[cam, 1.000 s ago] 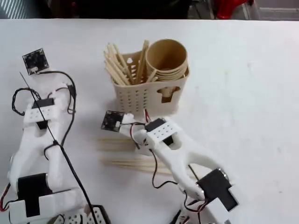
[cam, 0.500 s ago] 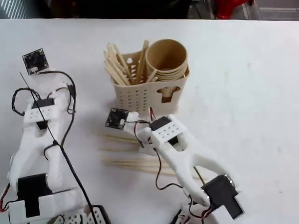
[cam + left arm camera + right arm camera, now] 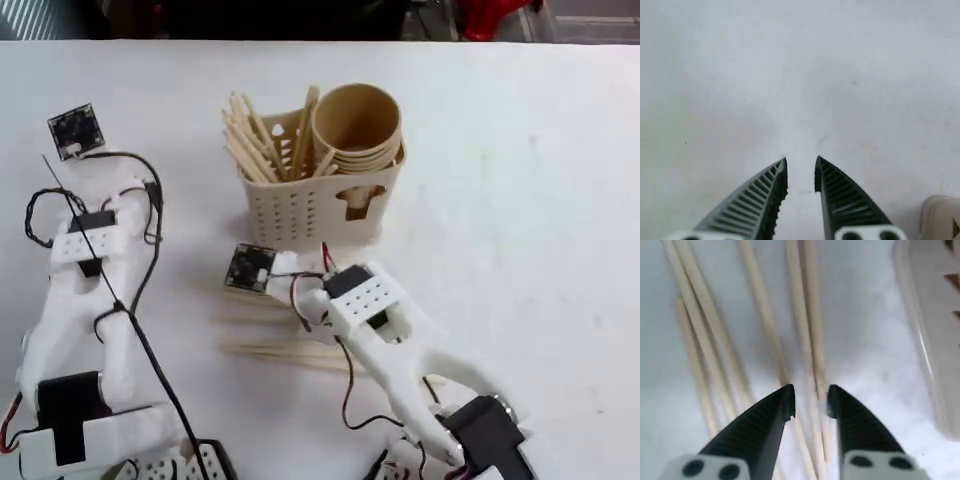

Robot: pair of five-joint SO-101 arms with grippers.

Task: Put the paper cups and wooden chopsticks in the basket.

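In the high view, the basket [image 3: 318, 205] stands on the white tabletop [image 3: 520, 200] just ahead of the right arm [image 3: 392, 342]. A stack of cups [image 3: 357, 128] sits inside it, and a bundle of chopsticks [image 3: 252, 140] leans upright in it beside the cups. More loose chopsticks [image 3: 275, 350] lie flat on the tabletop beside and under the right arm's wrist, on the near side of the basket. The left arm [image 3: 85, 290] lies well apart from the basket and from the loose chopsticks.

In the left wrist view, the left tool [image 3: 800, 166] hangs over bare tabletop. Its two ribbed fingers [image 3: 771, 192] are spread by a narrow gap, with nothing between them.

In the right wrist view, the right tool [image 3: 810, 397] sits low over the loose chopsticks. Its dark fingers [image 3: 765, 425] are slightly spread, not pinching. A pair of chopsticks [image 3: 804, 315] runs straight ahead of the tips and passes under the gap between them. Others lie fanned out to one side of the tool, and the basket's pale wall rises just beside it on the other side.
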